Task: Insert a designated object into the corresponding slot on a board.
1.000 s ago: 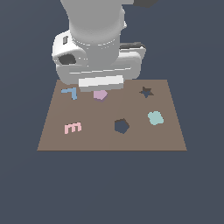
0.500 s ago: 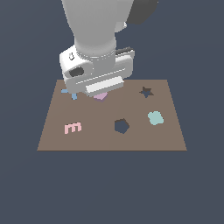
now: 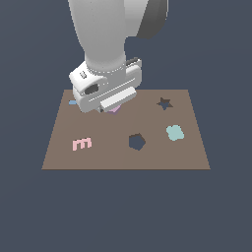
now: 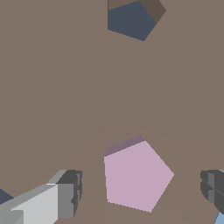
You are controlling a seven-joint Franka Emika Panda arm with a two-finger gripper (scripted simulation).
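Compared with 1.0 s ago and 0.5 s ago, the arm is lower and farther toward the exterior view's left, and its wrist body now covers most of the lilac block (image 3: 114, 110); only a sliver of it shows under the housing in the exterior view. We judge this as the descent onto the block, with the grasp not yet made.

Wrist view: the lilac block (image 4: 136, 176) lies flat on the board (image 4: 87, 87), a 5-sided piece with 1 darker side face visible. The hand (image 4: 142, 190) is wide open: 1 fingertip (image 4: 70, 192) stands on one side of the block and the other (image 4: 214, 188) on the opposite side, both clear of it. It holds nothing.

The slot (image 4: 131, 19) shows in the wrist view as a dark pentagonal hole, well apart from the block. In the exterior view the slot (image 3: 137, 141) sits in the near half of the board (image 3: 197, 147), between the pink E-shaped piece (image 3: 81, 143) and the teal lobed piece (image 3: 174, 132). The star-shaped hole (image 3: 164, 103) lies beyond the teal piece. A blue piece (image 3: 73, 102) peeks out beside the wrist body.

Insertion is undone; the slot is empty.

Writing: we can read no brand, label or text. The E-shaped piece is a shape, not print.
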